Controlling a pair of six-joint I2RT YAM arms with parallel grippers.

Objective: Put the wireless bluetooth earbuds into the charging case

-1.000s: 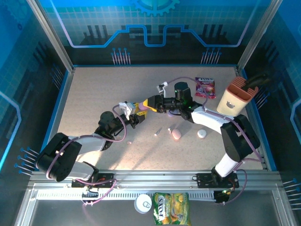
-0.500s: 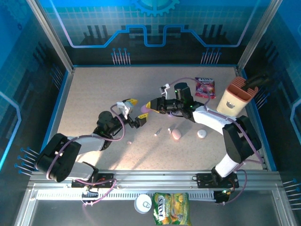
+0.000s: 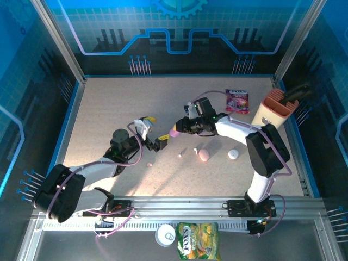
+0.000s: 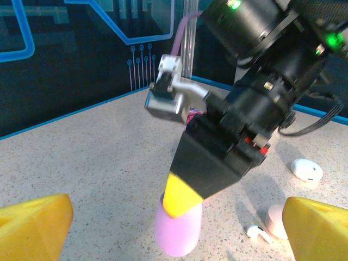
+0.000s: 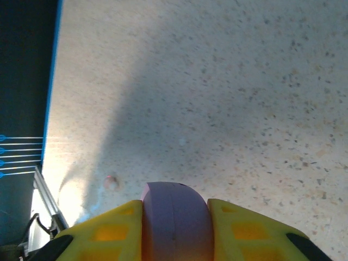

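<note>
Top external view gives me the right gripper (image 3: pixel 178 129) at mid-table, its jaws narrowed onto a lilac charging case (image 3: pixel 174 131). My right wrist camera confirms it, with the yellow fingers (image 5: pixel 109 234) pressed against both sides of the closed case. I see the left gripper (image 3: pixel 156 131) just left of that case, jaws spread wide and holding nothing. A white earbud (image 3: pixel 182 153) lies on the table (image 3: pixel 109 103) just near of the held case and a pink earbud (image 3: pixel 149 163) farther left. A pink case (image 3: pixel 203 155) and a white case (image 3: pixel 233 154) rest to the right.
</note>
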